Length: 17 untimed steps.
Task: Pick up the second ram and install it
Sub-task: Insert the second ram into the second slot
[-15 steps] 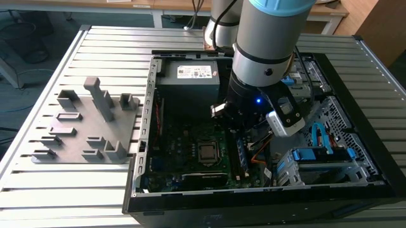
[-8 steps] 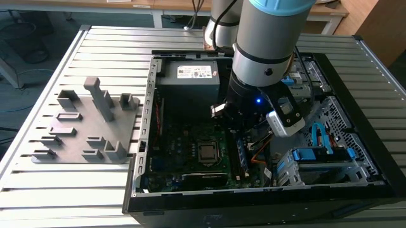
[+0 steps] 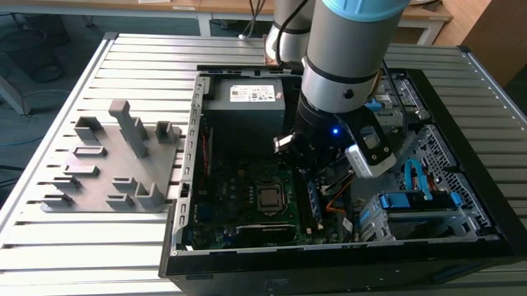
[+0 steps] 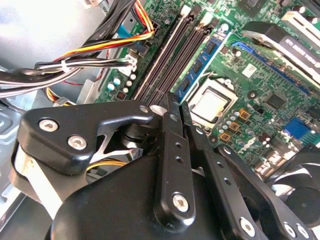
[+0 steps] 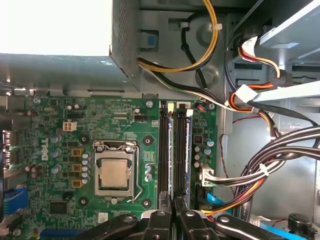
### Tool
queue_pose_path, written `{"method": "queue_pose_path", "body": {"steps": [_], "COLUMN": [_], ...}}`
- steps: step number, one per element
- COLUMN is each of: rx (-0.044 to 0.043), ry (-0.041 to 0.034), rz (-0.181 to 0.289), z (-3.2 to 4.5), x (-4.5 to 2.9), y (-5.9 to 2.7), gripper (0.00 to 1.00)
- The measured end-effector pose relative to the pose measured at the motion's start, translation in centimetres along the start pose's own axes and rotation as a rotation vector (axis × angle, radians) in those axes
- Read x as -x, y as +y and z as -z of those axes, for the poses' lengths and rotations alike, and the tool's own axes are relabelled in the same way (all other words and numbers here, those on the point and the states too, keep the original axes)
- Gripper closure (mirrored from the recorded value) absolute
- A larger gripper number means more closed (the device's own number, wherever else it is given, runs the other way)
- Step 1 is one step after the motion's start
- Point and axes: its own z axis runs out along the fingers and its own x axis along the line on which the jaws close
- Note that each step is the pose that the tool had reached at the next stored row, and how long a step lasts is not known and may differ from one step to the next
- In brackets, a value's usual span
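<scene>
Gripper (image 4: 175,107) closed, empty | second wrist view: RAM (image 4: 204,56) seated

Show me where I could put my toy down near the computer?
The slatted table is bare in front of the grey fixture blocks and behind them. Inside the computer case it is crowded: motherboard, cable bundle, and the gripper over the memory slots.

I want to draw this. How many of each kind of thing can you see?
Computer case: 1
Grey fixture plate: 1
Robot arm: 1
Gripper: 1
Processor chip: 1
Total: 5
</scene>
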Motion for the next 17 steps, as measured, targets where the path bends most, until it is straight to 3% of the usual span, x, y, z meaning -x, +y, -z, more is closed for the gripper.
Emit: {"method": "queue_pose_path", "body": {"steps": [7,12,17], "rx": [-0.0003,0.0012,0.0004], "ry": [0.0004,-0.0004,0.0007], "rz": [0.0,0.027,-0.012], "z": [-1.18,-1.53,-1.91], "x": [0.01,0.0,-0.01], "y": [0.03,0.04,0.06], "gripper": [0.86,0.86,0.86]}}
